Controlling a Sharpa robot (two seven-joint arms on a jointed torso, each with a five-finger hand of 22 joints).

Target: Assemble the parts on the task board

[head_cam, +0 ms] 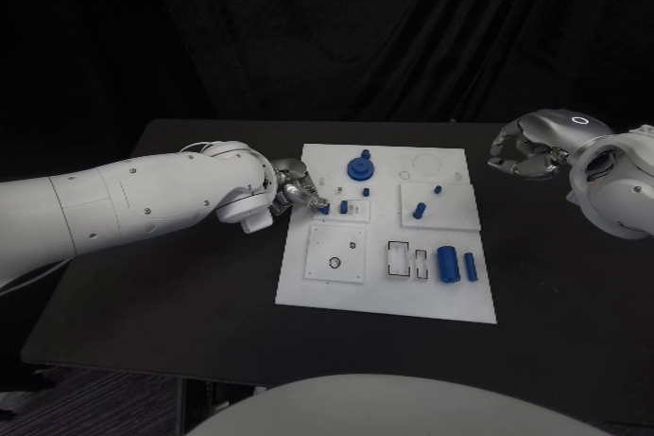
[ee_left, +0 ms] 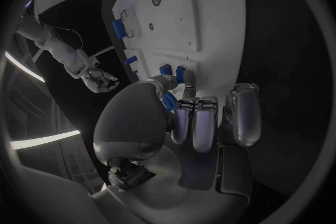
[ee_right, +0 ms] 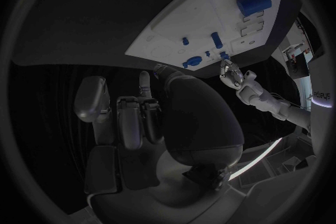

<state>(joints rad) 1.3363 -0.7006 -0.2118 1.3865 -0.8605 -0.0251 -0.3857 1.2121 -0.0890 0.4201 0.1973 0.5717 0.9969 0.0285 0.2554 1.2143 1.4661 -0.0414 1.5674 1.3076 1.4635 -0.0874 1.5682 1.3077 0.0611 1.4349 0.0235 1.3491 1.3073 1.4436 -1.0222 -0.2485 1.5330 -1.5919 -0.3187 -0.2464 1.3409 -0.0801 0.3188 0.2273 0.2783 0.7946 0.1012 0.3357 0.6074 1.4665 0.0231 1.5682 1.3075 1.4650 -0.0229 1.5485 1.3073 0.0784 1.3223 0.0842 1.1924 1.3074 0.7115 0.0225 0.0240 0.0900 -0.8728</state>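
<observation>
The white task board [head_cam: 388, 294] lies in the middle of the black table. My left hand [head_cam: 296, 192] is at the board's left edge and pinches a small blue part [head_cam: 323, 207] between thumb and a finger; the left wrist view shows that part [ee_left: 169, 101] just off the board [ee_left: 210, 28]. Beside it on the board stands a short blue peg [head_cam: 344, 207]. A blue gear stack [head_cam: 361, 166], small pegs [head_cam: 420, 209] and two blue cylinders [head_cam: 447, 264] are also on the board. My right hand [head_cam: 524, 157] hovers off the board's right edge, fingers curled in on nothing.
A square white plate with a round hole [head_cam: 336, 250] and two rectangular slots [head_cam: 398, 257] sit on the board's near half. Bare black table [head_cam: 178, 294] stretches to the left and front. In the right wrist view the board [ee_right: 210, 17] is beyond my curled right hand [ee_right: 140, 117].
</observation>
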